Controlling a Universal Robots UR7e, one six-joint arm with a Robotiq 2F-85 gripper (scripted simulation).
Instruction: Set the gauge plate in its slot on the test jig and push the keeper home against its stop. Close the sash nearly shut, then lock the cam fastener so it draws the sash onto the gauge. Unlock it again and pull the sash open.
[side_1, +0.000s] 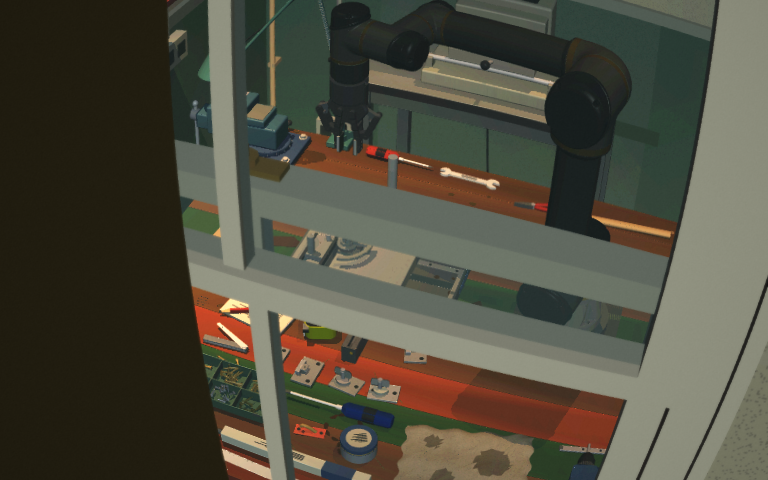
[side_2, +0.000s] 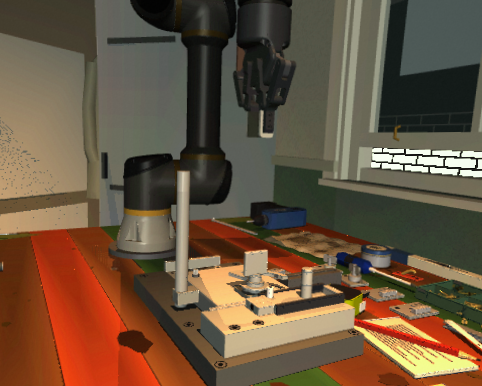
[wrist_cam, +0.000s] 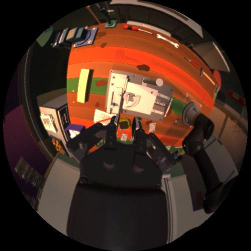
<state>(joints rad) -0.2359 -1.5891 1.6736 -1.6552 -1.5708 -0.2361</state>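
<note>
In the middle of the orange bench stands the test jig (side_2: 250, 315) (wrist_cam: 137, 96), a pale block on a grey base plate with a tall grey post (side_2: 182, 235) at its left end. The cam fastener (side_2: 253, 282) (wrist_cam: 130, 96) sits on the jig's top, beside a dark bar (side_2: 307, 302) along the front. My gripper (side_2: 263, 131) (wrist_cam: 125, 120) (side_1: 346, 146) hangs high above the jig, part closed with nothing in it. I cannot make out the gauge plate.
Window frame bars (side_1: 362, 226) cross the side camera's view. Right of the jig lie a notepad with a red pencil (side_2: 415, 345), small fittings, a blue screwdriver (side_2: 350, 260) and a parts tray (side_2: 450, 295). The arm's base (side_2: 145, 220) stands behind the jig.
</note>
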